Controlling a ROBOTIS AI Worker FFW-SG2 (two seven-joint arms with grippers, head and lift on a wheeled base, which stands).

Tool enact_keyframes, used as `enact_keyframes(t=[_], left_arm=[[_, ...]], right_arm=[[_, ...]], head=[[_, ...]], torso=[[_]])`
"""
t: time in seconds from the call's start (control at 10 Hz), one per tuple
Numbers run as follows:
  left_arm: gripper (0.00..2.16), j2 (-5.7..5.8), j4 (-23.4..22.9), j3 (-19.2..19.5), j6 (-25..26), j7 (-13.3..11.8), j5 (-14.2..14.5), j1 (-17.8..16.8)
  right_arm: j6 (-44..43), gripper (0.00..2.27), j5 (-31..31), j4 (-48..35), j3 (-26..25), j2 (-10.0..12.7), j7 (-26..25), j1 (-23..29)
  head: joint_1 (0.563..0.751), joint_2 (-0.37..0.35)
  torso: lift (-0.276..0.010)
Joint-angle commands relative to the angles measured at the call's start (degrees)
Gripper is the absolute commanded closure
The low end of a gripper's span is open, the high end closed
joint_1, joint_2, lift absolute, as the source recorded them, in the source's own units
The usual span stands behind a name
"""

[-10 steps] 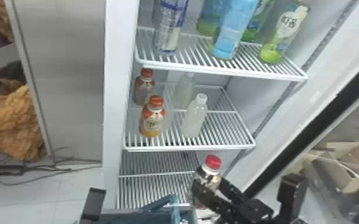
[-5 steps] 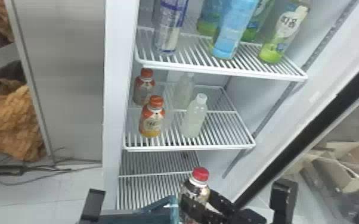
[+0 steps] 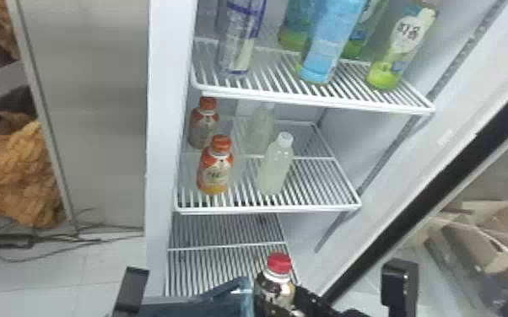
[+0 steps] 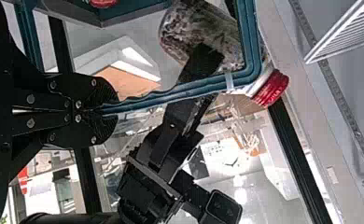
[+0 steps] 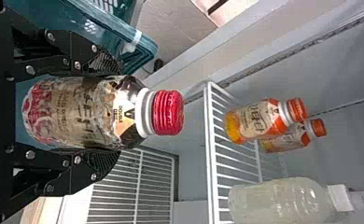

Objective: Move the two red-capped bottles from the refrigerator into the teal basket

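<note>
The red cap (image 5: 168,113) is showing ribbed, glossy plastic, the teal basket (image 4: 252,37) is looking smooth, and the front edge of the shelf (image 3: 266,209) is gleaming.

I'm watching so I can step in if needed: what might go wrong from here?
The bottle with the red cap, clamped in the right tool, is close to the teal plastic basket's rim and might catch on it.

The left tool pinches only that rim, so a knock could tip the basket.
</note>
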Motion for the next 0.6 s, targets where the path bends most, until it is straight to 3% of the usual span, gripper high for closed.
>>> enact_keyframes(t=[0.0, 0.3, 0.5], left_arm=[[1.13, 0.0, 0.0, 0.0, 0.0, 0.0, 0.0, 0.0], [1.13, 0.0, 0.0, 0.1, -0.3, 0.0, 0.0, 0.0], [1.13, -0.09, 0.0, 0.1, -0.3, 0.0, 0.0, 0.0]], right_arm=[[1.7, 0.73, 0.1, -0.1, 0.0, -0.1, 0.0, 0.1], [3.3, 0.69, 0.1, 0.5, 0.1, -0.2, 0.7, -0.4], [3.5, 0.51, 0.4, 2.2, 0.5, -0.3, 2.1, -1.7]], head=[[0.695, -0.35], [0.695, -0.35], [0.695, -0.35]], torso=[[-0.228], [-0.228], [-0.228]])
